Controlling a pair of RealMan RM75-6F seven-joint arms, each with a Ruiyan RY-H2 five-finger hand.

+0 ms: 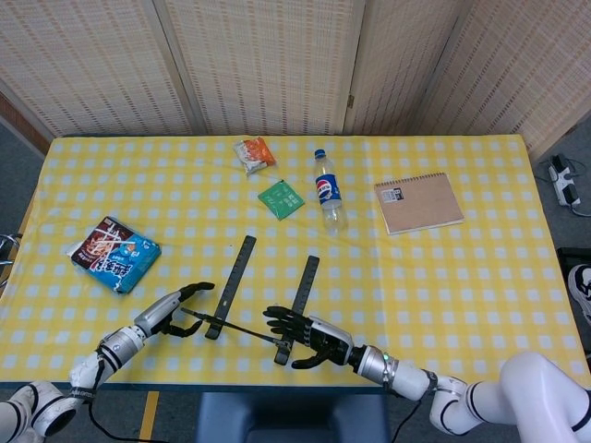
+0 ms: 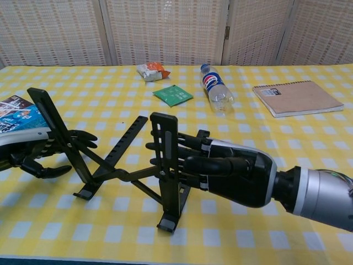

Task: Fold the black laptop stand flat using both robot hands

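The black laptop stand is unfolded near the table's front edge, its two slotted arms raised and joined by crossed rods. In the head view the stand shows as two parallel bars. My left hand cups the left arm, fingers behind it and thumb below. That left hand lies at the left bar's near end. My right hand holds the right arm, with straight fingers reaching behind it and the thumb at its near side. Seen from above, the right hand is at that bar's near end.
A snack bag lies at the left. Behind the stand are a green packet, a Pepsi bottle on its side, an orange snack packet and a spiral notebook. The table's front edge runs just under both hands.
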